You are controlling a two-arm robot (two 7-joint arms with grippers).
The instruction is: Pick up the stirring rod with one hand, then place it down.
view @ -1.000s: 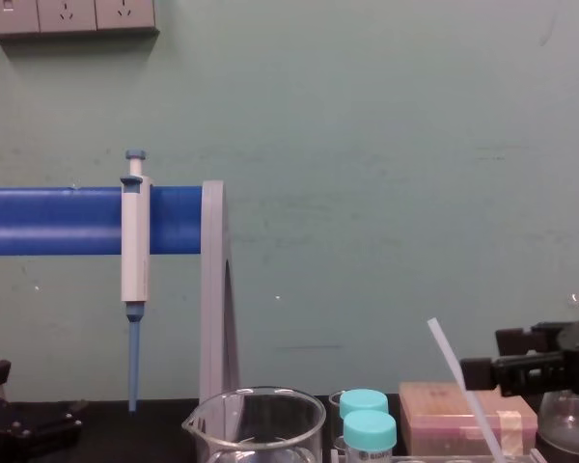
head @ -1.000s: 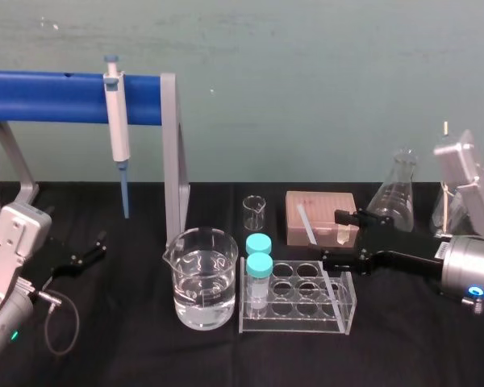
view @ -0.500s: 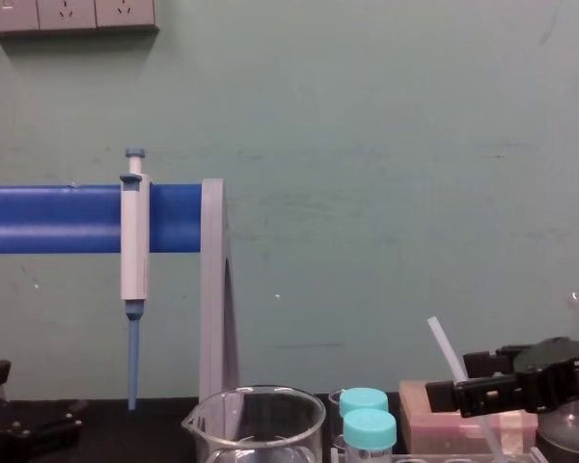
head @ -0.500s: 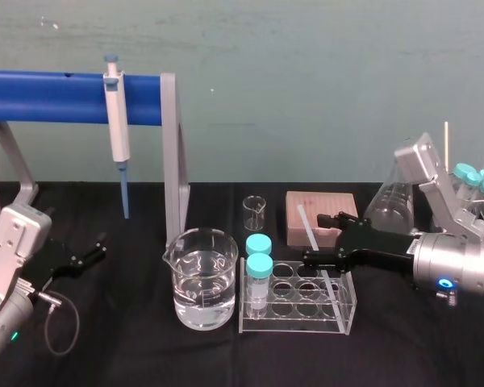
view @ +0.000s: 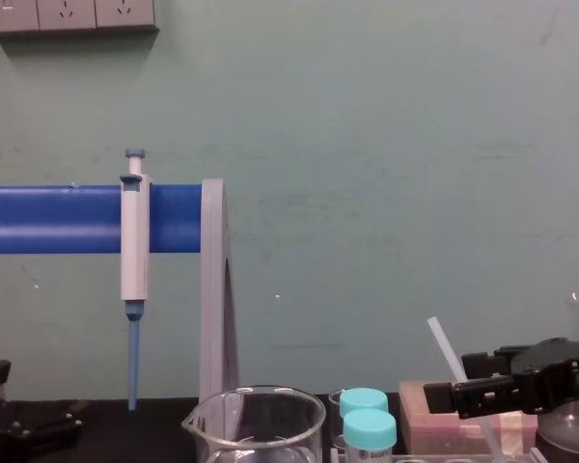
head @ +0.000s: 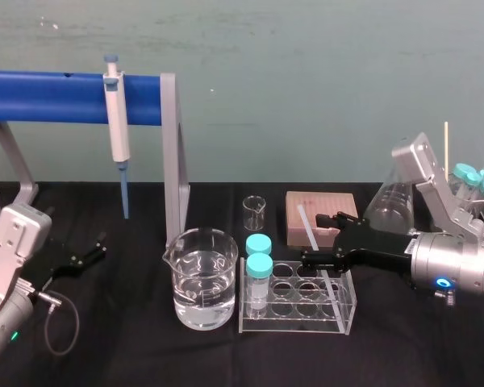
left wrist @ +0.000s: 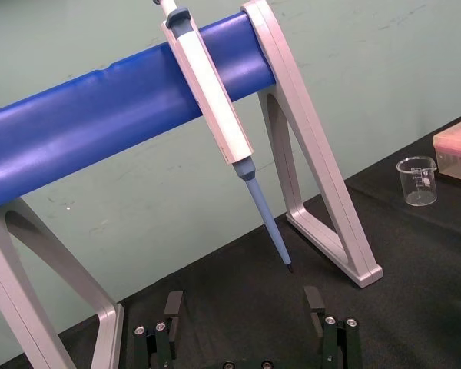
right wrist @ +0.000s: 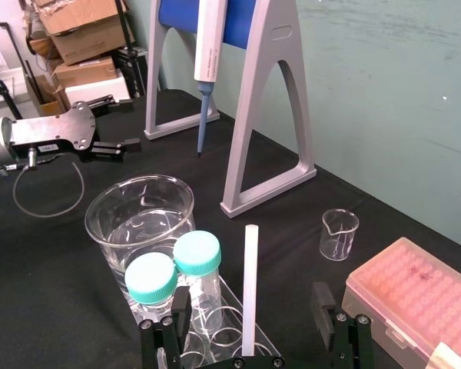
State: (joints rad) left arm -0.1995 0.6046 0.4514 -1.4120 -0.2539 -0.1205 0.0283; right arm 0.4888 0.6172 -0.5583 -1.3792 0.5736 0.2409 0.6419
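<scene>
The stirring rod (head: 306,225) is a thin translucent white stick leaning in the clear tube rack (head: 341,310); it also rises at the chest view's lower right (view: 445,348). My right gripper (head: 312,239) reaches in from the right and straddles the rod. In the right wrist view the rod (right wrist: 250,284) stands midway between the two black fingers (right wrist: 180,309), with a gap on each side, so the gripper (right wrist: 250,311) is open and holds nothing. My left gripper (head: 87,255) rests parked on the black cloth at the left, its fingers (left wrist: 173,306) apart.
A large beaker of water (head: 200,278) stands left of the rack, with two teal-capped vials (head: 259,256) in the rack's left end. Behind are a small beaker (head: 254,212), a pink tip box (head: 320,211), a flask (head: 394,196), and a pipette (head: 116,121) on the blue-barred stand (head: 170,153).
Over the last second my right gripper swung left from beside the tip box until its open fingers straddled the rod. The rod and the left arm have not moved.
</scene>
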